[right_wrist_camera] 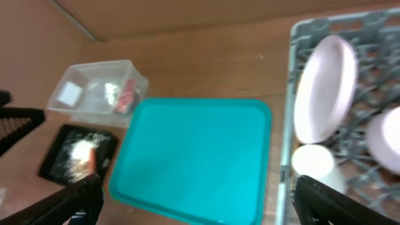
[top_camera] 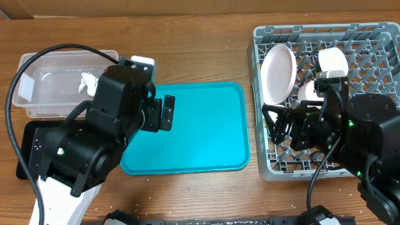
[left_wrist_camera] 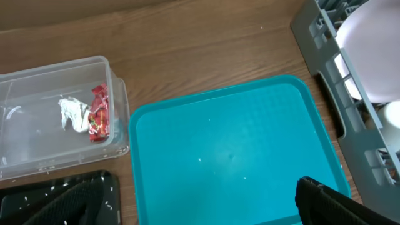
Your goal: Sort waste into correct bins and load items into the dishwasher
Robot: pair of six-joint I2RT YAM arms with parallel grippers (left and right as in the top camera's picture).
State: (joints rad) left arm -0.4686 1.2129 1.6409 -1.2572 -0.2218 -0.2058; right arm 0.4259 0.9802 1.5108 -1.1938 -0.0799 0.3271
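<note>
Wood-grain worktop [top_camera: 200,44] with teal tray [top_camera: 200,134] at centre and grey dish rack [top_camera: 381,31] at right, plate [top_camera: 278,72] standing on edge in it, long axis near to far, beside bowl [top_camera: 332,60] and cup [right_wrist_camera: 312,161]. Far left, clear tub [left_wrist_camera: 120,131] lying left to right with red wrapper [left_wrist_camera: 99,115] just beside paper ball [left_wrist_camera: 74,114]; nearer, black tray [right_wrist_camera: 62,131] with rice-like scraps [right_wrist_camera: 78,153] and blurred orange carrot [right_wrist_camera: 94,161], mostly hidden overhead by left arm [top_camera: 81,150]. Left gripper [top_camera: 167,112] spread wide over teal tray's left edge, right gripper [top_camera: 275,125] wide over rack's near left, both empty.
</note>
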